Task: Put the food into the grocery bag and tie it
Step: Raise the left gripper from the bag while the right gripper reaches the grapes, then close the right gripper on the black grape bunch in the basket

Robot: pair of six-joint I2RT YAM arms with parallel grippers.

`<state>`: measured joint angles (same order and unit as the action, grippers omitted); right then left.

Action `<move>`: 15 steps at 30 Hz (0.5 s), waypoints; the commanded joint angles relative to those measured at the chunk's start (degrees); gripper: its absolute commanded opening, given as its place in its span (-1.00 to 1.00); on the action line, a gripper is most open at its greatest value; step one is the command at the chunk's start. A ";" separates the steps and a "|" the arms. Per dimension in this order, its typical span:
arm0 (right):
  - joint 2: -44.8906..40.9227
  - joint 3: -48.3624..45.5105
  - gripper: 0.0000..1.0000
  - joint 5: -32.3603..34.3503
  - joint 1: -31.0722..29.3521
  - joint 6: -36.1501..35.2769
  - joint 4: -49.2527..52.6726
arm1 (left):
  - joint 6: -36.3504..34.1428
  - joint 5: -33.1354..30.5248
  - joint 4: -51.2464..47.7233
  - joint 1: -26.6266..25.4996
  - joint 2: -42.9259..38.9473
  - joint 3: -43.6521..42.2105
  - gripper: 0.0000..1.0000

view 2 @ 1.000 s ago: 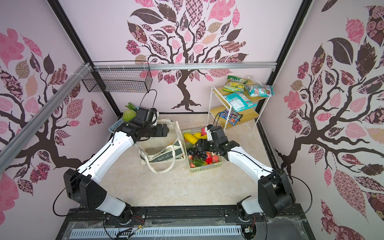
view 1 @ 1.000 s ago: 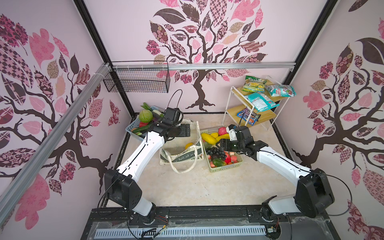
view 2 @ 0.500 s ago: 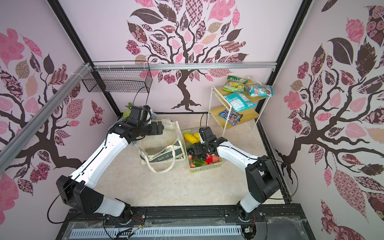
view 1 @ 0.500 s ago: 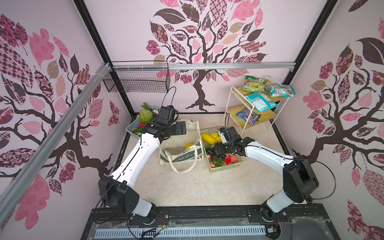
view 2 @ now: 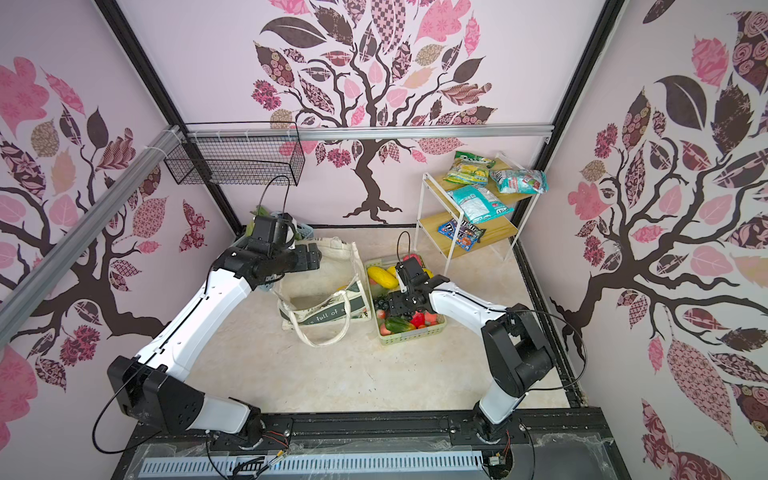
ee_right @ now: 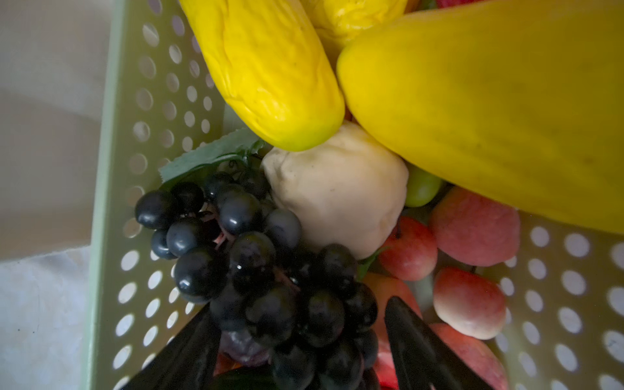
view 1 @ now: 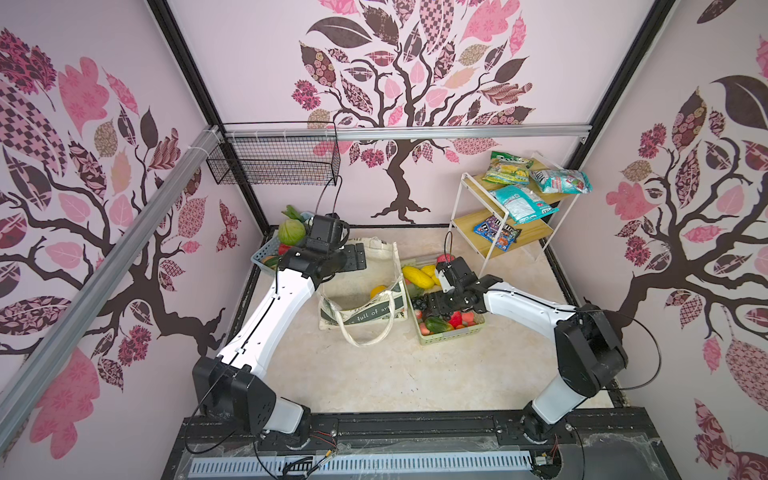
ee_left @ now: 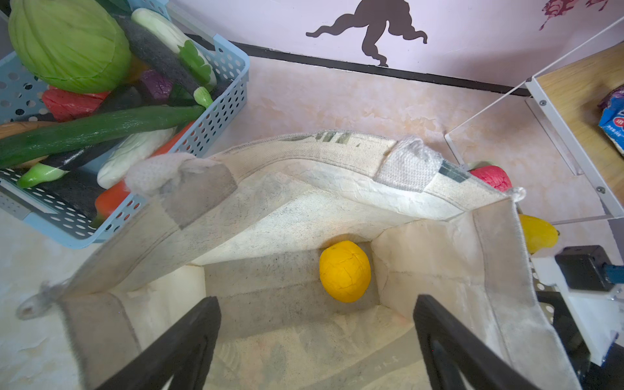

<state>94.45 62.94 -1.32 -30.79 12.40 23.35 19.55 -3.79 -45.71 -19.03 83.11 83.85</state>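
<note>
The left gripper is hovering over the open mouth of the grocery bag, its jaws standing wide apart and carrying nothing (one orange is lying on the bag's floor). The right gripper is hanging low in the pale-green basket beside the bag. Its jaws are spread either side of the dark grape bunch, which is lying against the pale round fruit.
</note>
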 commanded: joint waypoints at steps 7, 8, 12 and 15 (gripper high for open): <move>-0.21 1.01 0.57 -4.77 -0.25 -1.63 2.57 | 1.31 0.52 2.77 0.13 -1.97 -2.48 0.87; -0.57 1.01 0.57 -5.10 -0.25 -1.44 2.55 | 1.37 0.46 2.89 0.14 -1.99 -2.53 0.87; -2.15 1.49 0.58 -5.81 -0.24 -2.64 3.29 | 1.35 0.69 2.91 0.15 -2.05 -2.60 0.87; -1.98 2.21 0.60 -7.54 -0.31 -4.27 4.62 | 1.52 0.72 3.24 0.13 -1.94 -2.73 0.87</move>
<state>94.19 63.00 -6.26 -30.79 10.41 25.30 20.82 -3.49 -43.97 -19.03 82.37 82.67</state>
